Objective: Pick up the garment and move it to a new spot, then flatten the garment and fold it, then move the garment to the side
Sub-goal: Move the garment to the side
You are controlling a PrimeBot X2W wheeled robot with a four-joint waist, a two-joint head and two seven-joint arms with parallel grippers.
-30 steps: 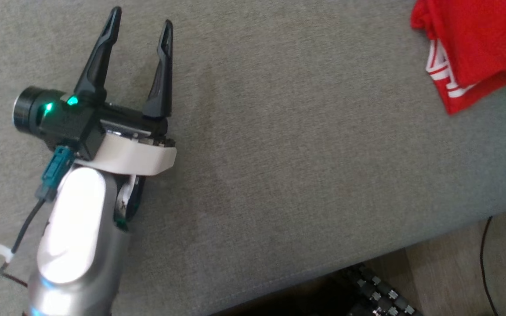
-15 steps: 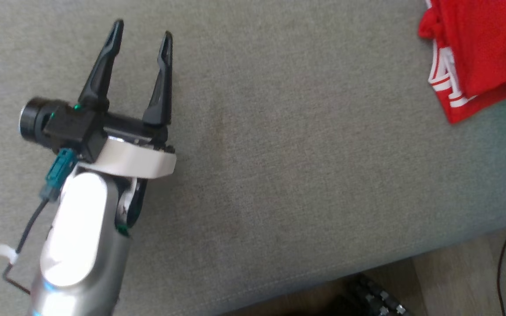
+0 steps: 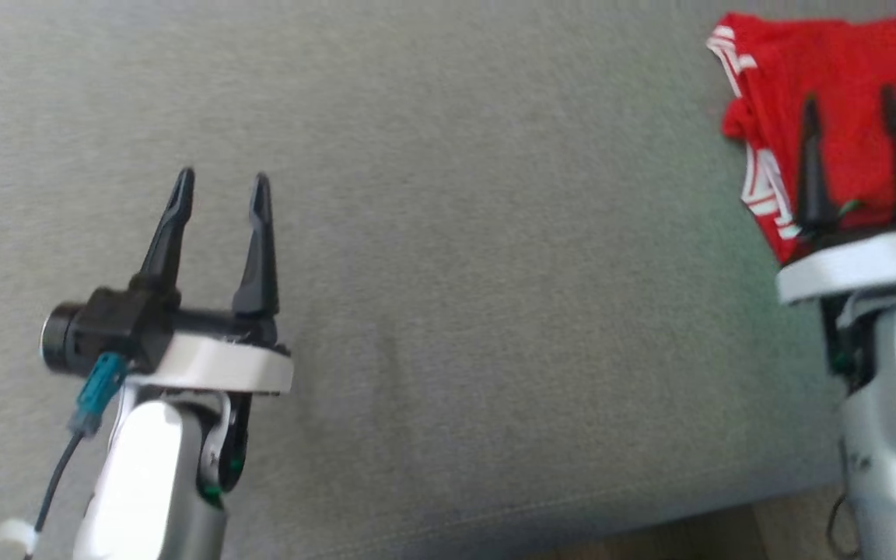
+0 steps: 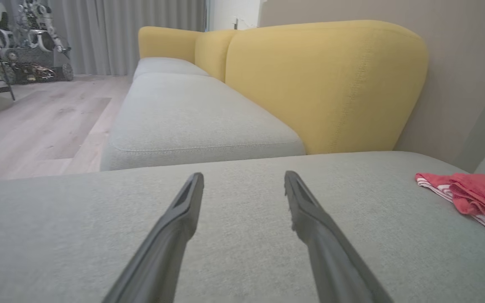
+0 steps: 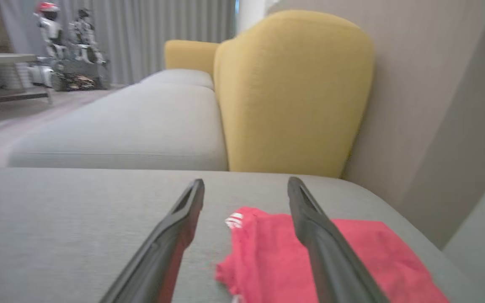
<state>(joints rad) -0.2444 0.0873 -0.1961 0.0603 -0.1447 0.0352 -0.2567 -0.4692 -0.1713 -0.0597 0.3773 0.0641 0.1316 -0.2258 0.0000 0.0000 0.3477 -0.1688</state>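
Dark-fingered right gripper [image 3: 848, 97]: released, jaws wide apart, nothing between them. Poised over the near edge of the garment [image 3: 845, 47]; contact with the cloth not determinable. Seen from the right wrist view: one finger over red fabric, the other over bare upholstery just beside it.

Left gripper [image 3: 222, 177]: likewise released and empty. Poised above bare cushion, well apart from the garment.

Garment: red with white stripe trim, folded into a compact bundle, rumpled along the edge facing the left gripper. Lying at the right end of the grey seat cushion [image 3: 495, 272], near the corner by the wall [image 5: 415, 84].

Beyond the cushion: second seat [image 4: 192, 118], also grey, running away from the grippers, with yellow backrest [image 4: 322, 84] along its right side. Pale wood floor [image 4: 36, 126] to the left. Grey curtains [image 4: 120, 33] at the far end of the room. Other robots [image 4: 23, 38] parked before them, too blurred for detail.
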